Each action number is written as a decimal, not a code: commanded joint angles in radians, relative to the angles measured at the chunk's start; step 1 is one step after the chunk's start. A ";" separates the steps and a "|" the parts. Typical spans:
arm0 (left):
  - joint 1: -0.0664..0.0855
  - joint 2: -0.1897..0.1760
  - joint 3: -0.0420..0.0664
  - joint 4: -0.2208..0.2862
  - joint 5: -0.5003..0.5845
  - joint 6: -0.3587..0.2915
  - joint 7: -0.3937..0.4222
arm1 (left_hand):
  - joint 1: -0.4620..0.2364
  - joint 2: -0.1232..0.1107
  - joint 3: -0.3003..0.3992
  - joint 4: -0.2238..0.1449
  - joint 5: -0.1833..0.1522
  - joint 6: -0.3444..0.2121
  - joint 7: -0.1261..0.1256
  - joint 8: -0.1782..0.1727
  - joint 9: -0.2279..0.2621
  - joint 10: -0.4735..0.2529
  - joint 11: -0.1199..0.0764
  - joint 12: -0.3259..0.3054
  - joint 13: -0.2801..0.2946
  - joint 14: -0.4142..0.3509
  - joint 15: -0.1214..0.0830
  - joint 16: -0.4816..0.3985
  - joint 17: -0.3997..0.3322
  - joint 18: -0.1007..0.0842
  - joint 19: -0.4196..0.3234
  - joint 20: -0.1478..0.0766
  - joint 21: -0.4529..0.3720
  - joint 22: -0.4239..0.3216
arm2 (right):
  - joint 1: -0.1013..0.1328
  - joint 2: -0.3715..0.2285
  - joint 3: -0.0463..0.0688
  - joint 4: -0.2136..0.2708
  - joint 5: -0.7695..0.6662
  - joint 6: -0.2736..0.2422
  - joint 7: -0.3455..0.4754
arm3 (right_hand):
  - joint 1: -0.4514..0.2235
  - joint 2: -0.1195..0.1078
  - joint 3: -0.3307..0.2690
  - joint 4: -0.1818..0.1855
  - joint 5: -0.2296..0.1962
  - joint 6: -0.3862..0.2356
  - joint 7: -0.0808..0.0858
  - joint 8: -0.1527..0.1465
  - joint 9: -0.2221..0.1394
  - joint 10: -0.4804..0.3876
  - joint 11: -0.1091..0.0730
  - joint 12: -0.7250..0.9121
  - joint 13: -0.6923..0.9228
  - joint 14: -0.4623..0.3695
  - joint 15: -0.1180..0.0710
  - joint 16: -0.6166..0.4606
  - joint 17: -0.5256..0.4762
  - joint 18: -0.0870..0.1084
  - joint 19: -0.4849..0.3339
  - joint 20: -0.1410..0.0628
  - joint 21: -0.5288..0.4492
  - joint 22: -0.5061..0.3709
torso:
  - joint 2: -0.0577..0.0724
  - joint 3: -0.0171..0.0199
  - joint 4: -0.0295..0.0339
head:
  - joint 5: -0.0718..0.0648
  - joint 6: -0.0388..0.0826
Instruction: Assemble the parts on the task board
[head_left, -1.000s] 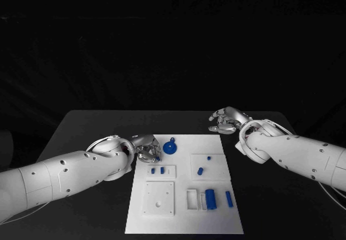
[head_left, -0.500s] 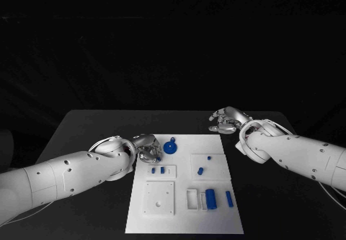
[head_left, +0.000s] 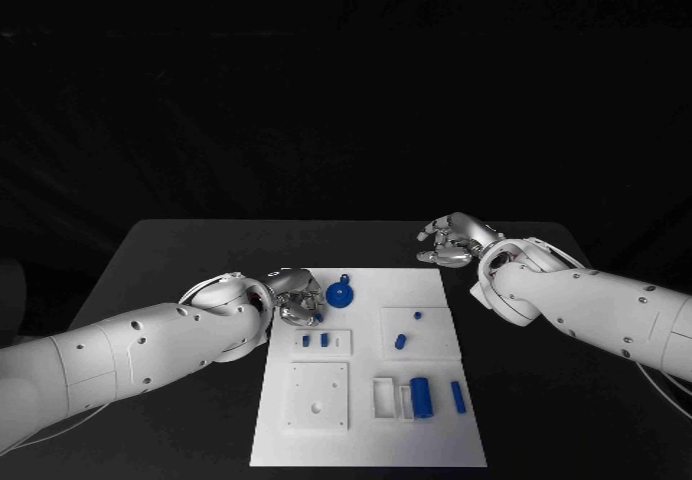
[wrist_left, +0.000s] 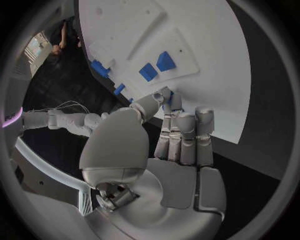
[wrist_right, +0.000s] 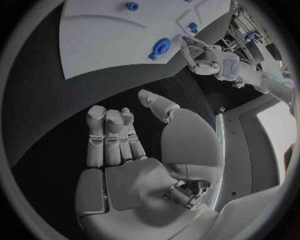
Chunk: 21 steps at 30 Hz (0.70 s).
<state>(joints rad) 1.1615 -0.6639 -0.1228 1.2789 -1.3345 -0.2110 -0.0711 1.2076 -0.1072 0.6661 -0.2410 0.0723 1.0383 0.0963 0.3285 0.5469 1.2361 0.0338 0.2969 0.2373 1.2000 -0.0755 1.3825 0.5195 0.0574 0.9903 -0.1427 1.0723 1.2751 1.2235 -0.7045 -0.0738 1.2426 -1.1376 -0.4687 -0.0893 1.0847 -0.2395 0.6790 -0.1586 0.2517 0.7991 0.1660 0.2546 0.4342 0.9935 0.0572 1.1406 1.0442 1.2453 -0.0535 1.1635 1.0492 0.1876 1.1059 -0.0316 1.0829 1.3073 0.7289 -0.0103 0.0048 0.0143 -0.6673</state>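
The white task board (head_left: 433, 440) lies mid-table. My left hand (head_left: 297, 297) hovers at its far left edge, and its thumb and a finger pinch a small blue part (wrist_left: 167, 98). Next to that hand lies a round blue disc with a tab (head_left: 340, 294). Two small blue pegs (head_left: 315, 341) stand in a small white plate. Two more small blue pieces (head_left: 401, 342) sit on the right square. A blue cylinder (head_left: 420, 397) and a thin blue bar (head_left: 457, 397) lie near the front right. My right hand (head_left: 454, 243) holds nothing, off the board past its far right corner.
A white square plate (head_left: 317, 395) and a white frame (head_left: 384, 396) sit on the board's near half. Black table (head_left: 173, 260) surrounds the board on all sides. The right wrist view shows the board (wrist_right: 112, 35) and the disc (wrist_right: 160, 47) beyond the hand's fingers.
My left hand has shifted slightly at the board's far left edge, still pinching the small blue part. My right hand has not moved.
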 joint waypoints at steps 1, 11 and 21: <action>-0.002 0.006 -0.001 0.001 -0.021 0.013 0.002 | 0.002 0.009 0.007 -0.002 0.004 0.007 0.000 0.003 0.002 0.008 -0.002 -0.005 0.001 0.000 -0.005 0.002 -0.002 0.074 0.001 -0.032 0.004 0.001 | 0.000 0.001 0.000 0.000 -0.002 0.010 0.006 | -0.009 0.002 -0.008 0.000 0.007 0.001 0.007 0.003 -0.001 -0.006 0.001 0.003 -0.001 -0.001 0.001 0.001 -0.001 0.074 0.000 -0.007 -0.004 0.018 | 0.000 0.0001 0.0000 | 0.001 0.001; -0.002 0.013 -0.002 0.004 -0.073 0.074 -0.021 | 0.008 0.009 0.011 -0.007 0.005 0.008 -0.001 0.002 0.000 0.009 -0.002 -0.009 0.002 0.000 -0.005 0.001 -0.003 0.074 0.001 -0.033 0.003 0.001 | 0.000 0.000 0.000 0.000 -0.002 0.010 0.006 | -0.009 0.002 -0.008 0.000 0.007 0.001 0.007 0.003 -0.001 -0.006 0.001 0.003 -0.001 -0.001 0.001 0.001 -0.001 0.074 0.000 -0.007 -0.004 0.018 | 0.000 -0.0002 -0.0001 | 0.001 -0.002; -0.003 0.019 -0.003 -0.002 -0.100 0.071 -0.024 | 0.010 0.007 0.012 -0.010 0.006 0.009 -0.001 0.002 0.000 0.011 -0.002 -0.011 0.003 0.000 -0.005 0.001 -0.003 0.074 0.002 -0.033 0.003 0.001 | 0.000 0.000 0.000 0.000 -0.002 0.010 0.007 | -0.009 0.002 -0.008 -0.001 0.007 0.001 0.007 0.003 -0.001 -0.006 0.001 0.003 -0.002 -0.001 0.001 0.001 -0.001 0.074 0.000 -0.007 -0.004 0.018 | 0.000 0.0000 -0.0002 | 0.001 -0.003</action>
<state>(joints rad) 1.1649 -0.6501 -0.1202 1.2766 -1.4070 -0.1823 -0.0902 1.2132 -0.1026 0.6735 -0.2512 0.0733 1.0399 0.0947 0.3282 0.5473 1.2396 0.0300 0.2930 0.2407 1.2017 -0.0737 1.3824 0.5172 0.0575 0.9952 -0.1450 1.0723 1.2749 1.2235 -0.7046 -0.0738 1.2418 -1.1375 -0.4682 -0.0893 1.0847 -0.2395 0.6769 -0.1607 0.2517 0.8014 0.1678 0.2546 0.4344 0.9935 0.0571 1.1406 1.0437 1.2453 -0.0535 1.1635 1.0492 0.1877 1.1057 -0.0314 1.0829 1.3073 0.7288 -0.0102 0.0047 0.0155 -0.6695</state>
